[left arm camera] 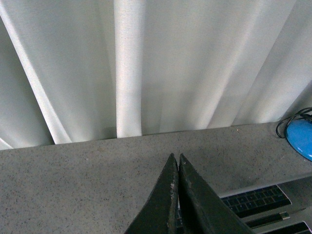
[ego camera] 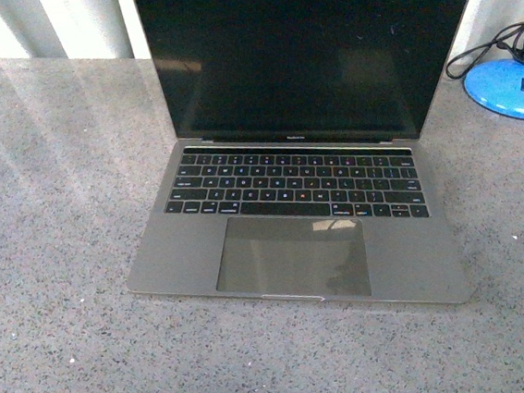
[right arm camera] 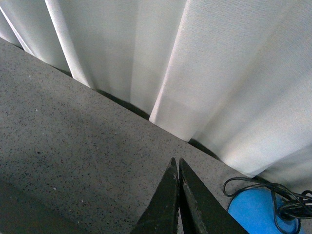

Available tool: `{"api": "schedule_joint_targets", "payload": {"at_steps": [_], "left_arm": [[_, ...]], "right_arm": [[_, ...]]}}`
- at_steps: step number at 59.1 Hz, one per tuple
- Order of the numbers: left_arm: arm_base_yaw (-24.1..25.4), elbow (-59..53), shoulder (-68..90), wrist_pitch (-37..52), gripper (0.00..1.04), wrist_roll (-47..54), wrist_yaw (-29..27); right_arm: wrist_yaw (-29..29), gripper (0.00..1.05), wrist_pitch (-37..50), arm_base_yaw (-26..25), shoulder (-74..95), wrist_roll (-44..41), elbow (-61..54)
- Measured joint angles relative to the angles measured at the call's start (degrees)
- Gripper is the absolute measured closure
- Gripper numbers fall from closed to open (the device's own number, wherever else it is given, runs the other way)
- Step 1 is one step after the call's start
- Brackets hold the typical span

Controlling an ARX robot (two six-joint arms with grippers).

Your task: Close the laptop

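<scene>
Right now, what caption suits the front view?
Open space-grey laptop, screen dark, on a speckled grey table; blue base with black cable nearby.

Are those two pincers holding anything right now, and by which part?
Nothing. The left pincer and the right pincer are both shut on empty air, tips together. The laptop sits open on the table, with neither pincer gripping it.

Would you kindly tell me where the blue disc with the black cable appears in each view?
Front view: blue disc on the table, right of the laptop screen.
Left wrist view: disc beyond the laptop keyboard.
Right wrist view: disc beside the right gripper tips.
Shared landmark: the white curtain behind the table.
</scene>
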Motion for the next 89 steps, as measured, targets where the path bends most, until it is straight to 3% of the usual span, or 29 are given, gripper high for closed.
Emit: {"api": "schedule_joint_targets", "payload": {"at_steps": [36,89], "left_arm": [[-1.6,3.2,3.8,-3.7,1.01,-4.7,-0.7],[0.0,5.3,4.9,-8.3,1.01,-11.9,-1.6]], "right_arm": [[-0.5,1.04,1.0,0.0,1.2,5.1,-0.5],[-2.8,1.04,-0.6,-0.1,2.6,10.4,-1.0]]}}
